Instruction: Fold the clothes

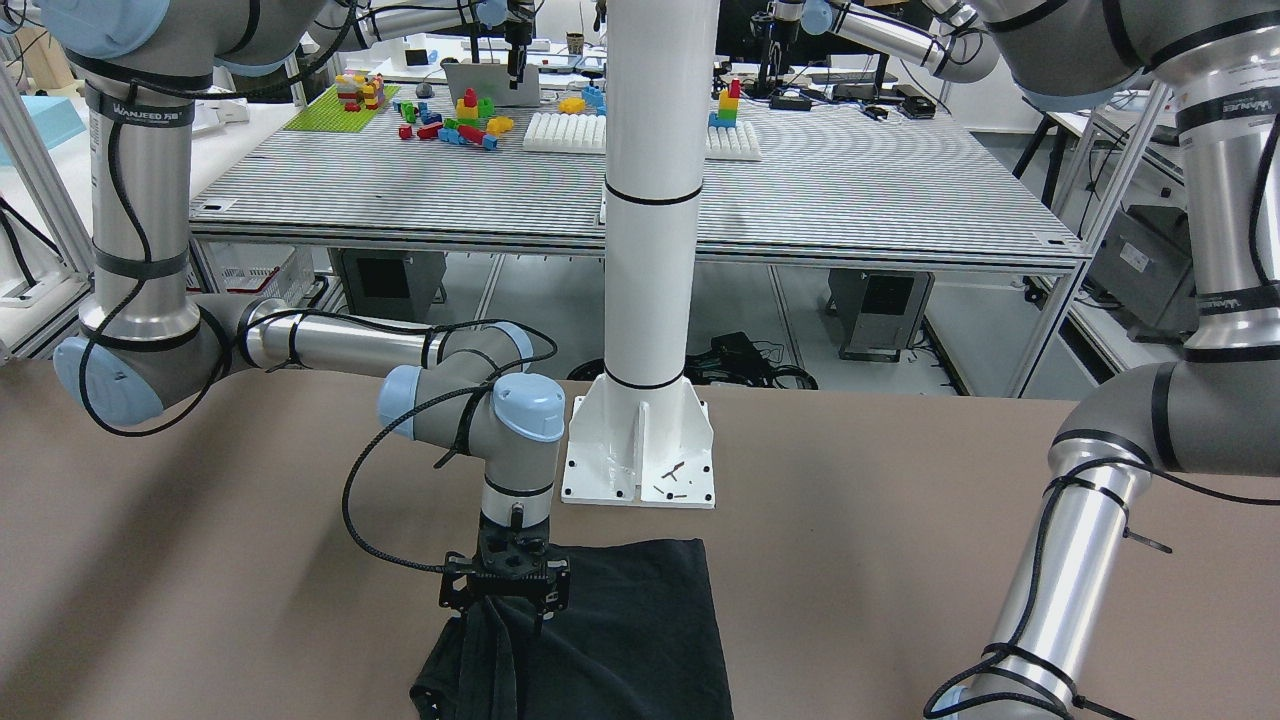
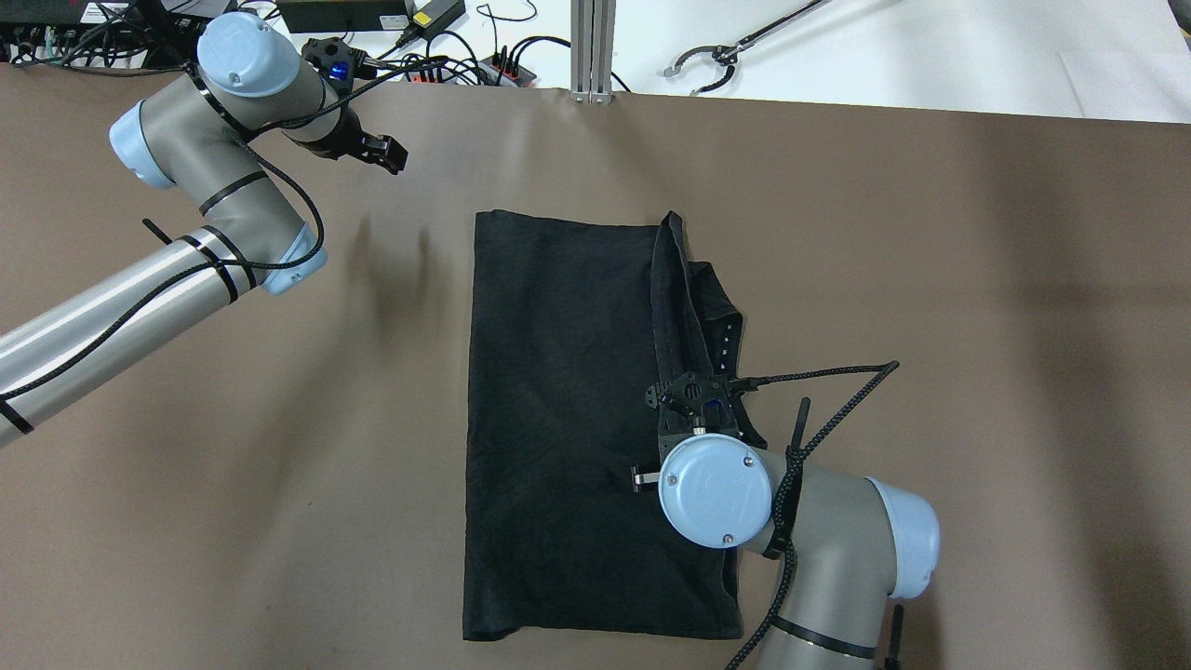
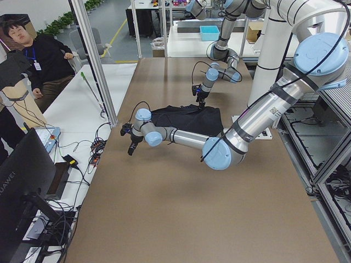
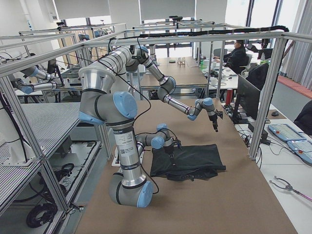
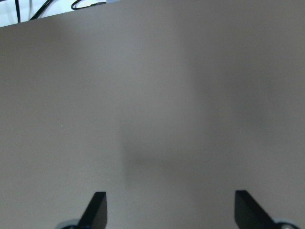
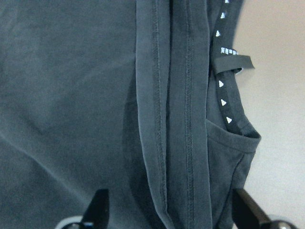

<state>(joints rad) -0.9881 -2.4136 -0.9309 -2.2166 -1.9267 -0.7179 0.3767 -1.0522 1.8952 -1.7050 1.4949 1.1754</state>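
Observation:
The black cloth (image 2: pixel 558 419) lies flat on the brown table (image 2: pixel 233 465), with its right edge pulled up into a ridge. My right gripper (image 2: pixel 693 395) is over that ridge, and it also shows in the front view (image 1: pixel 505 600). In the right wrist view (image 6: pixel 170 210) its jaws stand wide apart, with a hemmed fold (image 6: pixel 167 119) running between them. A neck band with white triangles (image 6: pixel 223 90) shows beside the fold. My left gripper (image 2: pixel 386 158) is open and empty over bare table at the far left, away from the cloth, and the left wrist view (image 5: pixel 170 205) shows mostly table.
The white pillar's base (image 1: pixel 640 450) stands just behind the cloth on the robot's side. Cables and a power strip (image 2: pixel 465 56) lie beyond the table's far edge. A person sits at a desk (image 3: pixel 33 55) by the table's far side.

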